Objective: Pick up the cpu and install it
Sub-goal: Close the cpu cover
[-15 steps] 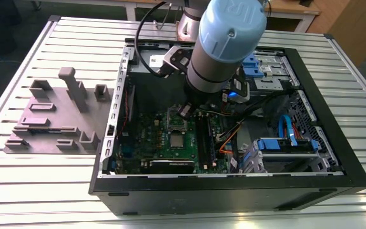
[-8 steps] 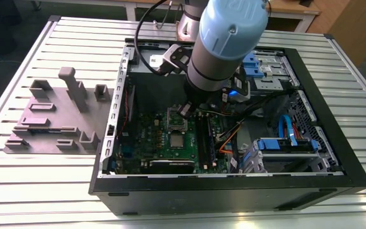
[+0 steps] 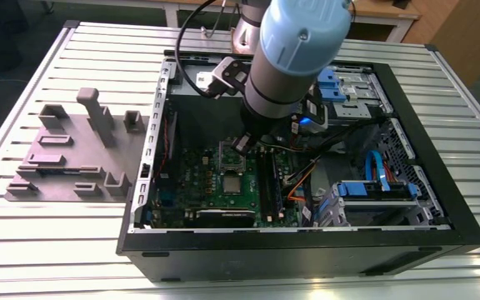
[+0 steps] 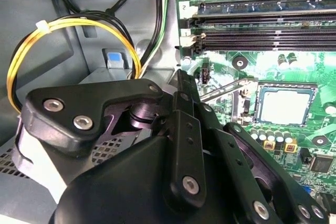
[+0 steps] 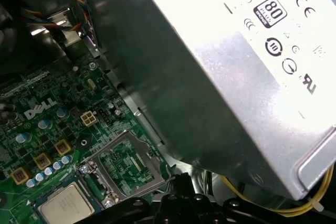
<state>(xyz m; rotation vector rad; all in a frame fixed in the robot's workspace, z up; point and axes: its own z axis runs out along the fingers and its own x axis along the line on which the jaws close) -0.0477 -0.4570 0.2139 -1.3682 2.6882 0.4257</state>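
Note:
The cpu lies flat in its socket on the green motherboard, shiny silver top up, inside the open computer case. Both wrist views show the cpu there with nothing gripping it. The socket's metal lid stands swung open beside it. My gripper hangs just beyond the socket, toward the back of the case. Its black fingertips look pressed together by the end of the thin socket lever. I cannot tell whether they touch the lever.
A silver power supply looms close beside the gripper. Memory slots run past the socket. Yellow and black cables loop along the case wall. A drive cage with blue clips fills the case's right. A grey fixture plate lies on the table.

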